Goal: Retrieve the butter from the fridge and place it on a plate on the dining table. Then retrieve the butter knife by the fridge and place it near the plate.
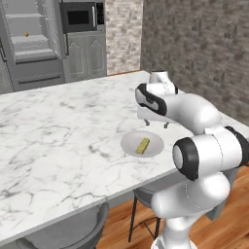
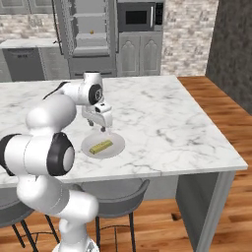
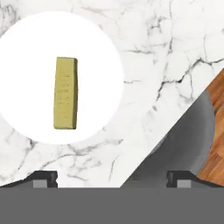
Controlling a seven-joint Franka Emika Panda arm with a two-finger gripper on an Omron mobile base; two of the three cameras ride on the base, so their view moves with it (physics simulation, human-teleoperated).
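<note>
butter [image 3: 65, 92], a small matte yellow rectangular stick, lies flat near the middle of the round, smooth white plate [image 3: 103, 52] (set on the grey-veined marble dining table [image 1: 58, 126]). above the plate, the gripper [image 2: 97, 126] hangs with fingers spread wide, holding nothing.

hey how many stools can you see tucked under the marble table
2. One grey stool sits under the dining table edge just below the plate; a second stool sits further along the same side. More may be hidden behind the arm.
</note>
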